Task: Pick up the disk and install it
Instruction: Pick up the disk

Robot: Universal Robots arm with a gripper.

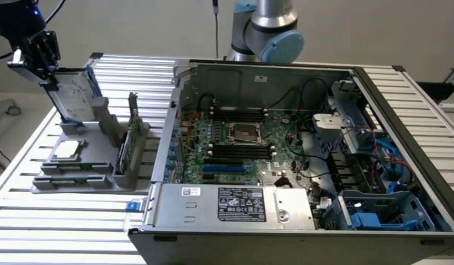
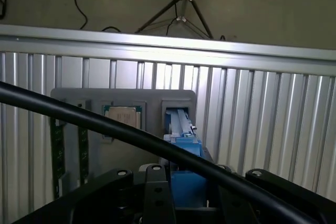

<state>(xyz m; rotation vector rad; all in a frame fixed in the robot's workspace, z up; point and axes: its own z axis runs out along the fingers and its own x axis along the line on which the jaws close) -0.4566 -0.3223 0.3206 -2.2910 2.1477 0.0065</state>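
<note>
Gripper [image 1: 52, 77] half closed, clamped on the top edge of the disk [image 1: 78, 98]. Disk stands upright directly below it, long axis vertical, foot in the grey holder [image 1: 94, 160] on the slatted table [image 1: 57, 226]. Open computer case [image 1: 256, 83] sits toward the exterior view's right.

Silver-grey arm [image 1: 265, 14] with pale-blue joint cap [image 1: 283, 46]; black gripper [image 1: 50, 77]; black cable [image 2: 105, 124].
</note>
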